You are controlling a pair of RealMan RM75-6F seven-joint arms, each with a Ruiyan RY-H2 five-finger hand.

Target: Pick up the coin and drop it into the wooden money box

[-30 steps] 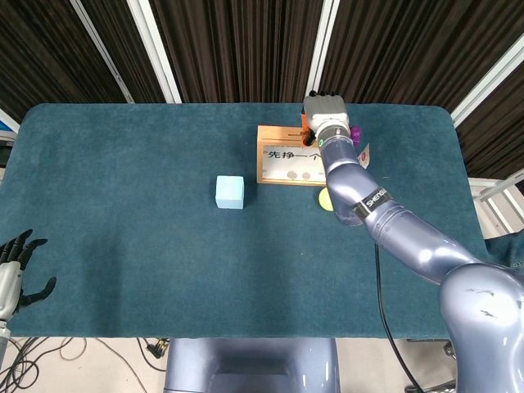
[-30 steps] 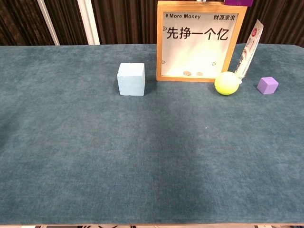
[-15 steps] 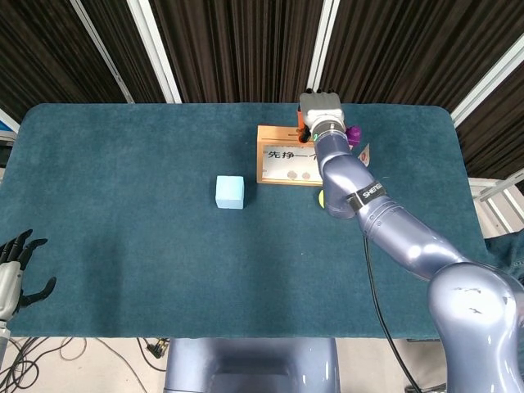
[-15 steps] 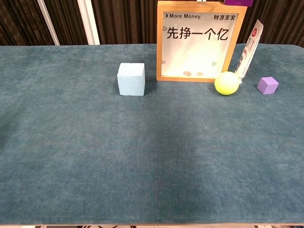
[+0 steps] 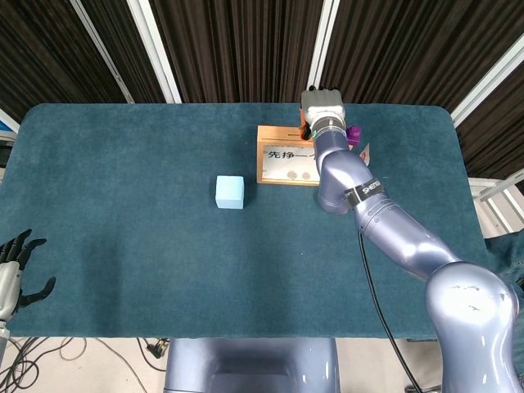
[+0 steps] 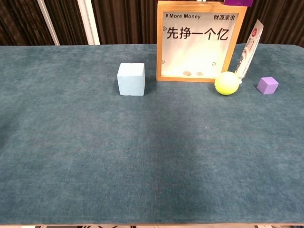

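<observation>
Two views cover the scene. From the head camera, the teal table [image 5: 123, 213] carries a wooden money box [image 5: 282, 164] at about one o'clock from its centre, with a pale blue cube [image 5: 230, 191] just off the box's eight o'clock corner. The right arm reaches across to the box's far edge, and the right robot hand [image 5: 322, 105] sits above the box's top at its two o'clock corner; only the back of the hand and its thumb show, so I cannot tell whether its fingers are closed or whether the coin is in them. A purple block [image 5: 354, 134] peeks out at the arm's three o'clock side. The left robot hand [image 5: 16, 274] hangs at the table's eight o'clock edge, fingers spread and holding nothing.

From the chest camera, the money box [image 6: 202, 42] stands upright, and two coins [image 6: 193, 73] lie inside at the bottom of its window. A yellow ball [image 6: 226, 83] rests at the box's five o'clock corner, a white tube [image 6: 249, 47] leans upright beside it, and a purple cube [image 6: 267, 85] lies further toward three o'clock. The blue cube [image 6: 131, 79] sits at the box's eight o'clock side.
</observation>
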